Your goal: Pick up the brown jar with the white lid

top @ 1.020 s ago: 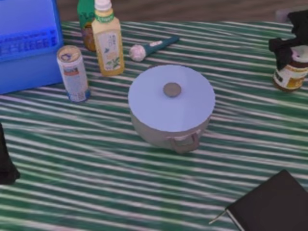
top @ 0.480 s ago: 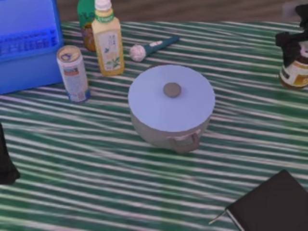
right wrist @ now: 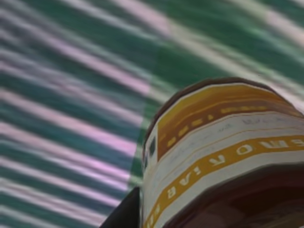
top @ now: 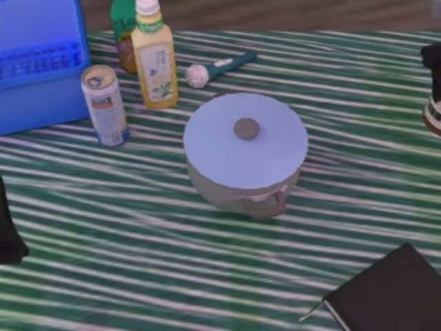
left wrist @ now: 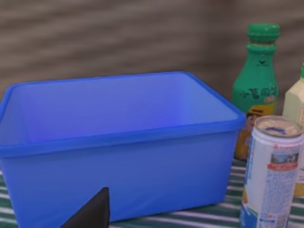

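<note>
Right wrist view: jar fills the frame close up, cream label w/ orange bands, striped cloth well below it, so it's lifted off the tabletop. A dark bit of claw finger sits against the jar's side; right claw is clamped on the jar. In top view only a sliver of the jar shows at the far right edge, under the dark claw, mostly cut off by the frame.

Rest of the tabletop, green-white striped: grey pot w/ pale blue lid near centre, black notebook at the near right corner. Far left: blue bin, can just beside it, yellow bottle and green-top bottle behind it, small teal-handled tool to their right.

Left arm parked at the left edge; its claw shows only as a dark shape, can't tell if wide or narrow.
</note>
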Robot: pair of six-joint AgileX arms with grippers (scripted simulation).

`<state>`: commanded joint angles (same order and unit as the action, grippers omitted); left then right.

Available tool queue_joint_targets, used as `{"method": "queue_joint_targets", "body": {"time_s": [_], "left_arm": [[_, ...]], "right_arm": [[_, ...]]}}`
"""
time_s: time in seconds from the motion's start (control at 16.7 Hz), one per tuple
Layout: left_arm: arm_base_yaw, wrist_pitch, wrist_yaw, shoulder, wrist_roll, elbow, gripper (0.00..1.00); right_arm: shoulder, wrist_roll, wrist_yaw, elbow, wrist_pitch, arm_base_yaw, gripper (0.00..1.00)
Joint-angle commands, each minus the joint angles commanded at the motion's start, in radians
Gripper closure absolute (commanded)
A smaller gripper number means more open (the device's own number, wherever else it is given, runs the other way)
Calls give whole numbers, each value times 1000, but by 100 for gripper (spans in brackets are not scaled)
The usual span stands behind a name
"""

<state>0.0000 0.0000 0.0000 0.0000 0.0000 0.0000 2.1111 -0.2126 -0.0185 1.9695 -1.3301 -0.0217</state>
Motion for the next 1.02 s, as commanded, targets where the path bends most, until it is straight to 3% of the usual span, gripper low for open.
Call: {"method": "queue_joint_targets", "body": {"time_s": [0.48, 1.02], "left_arm": [[0, 0, 0, 0, 0, 0, 0], [0, 0, 0, 0, 0, 0, 0]], "right_arm": [[-4, 40, 3, -23, 14, -20, 100], [1, 472, 41, -172, 173, -240, 100]]}}
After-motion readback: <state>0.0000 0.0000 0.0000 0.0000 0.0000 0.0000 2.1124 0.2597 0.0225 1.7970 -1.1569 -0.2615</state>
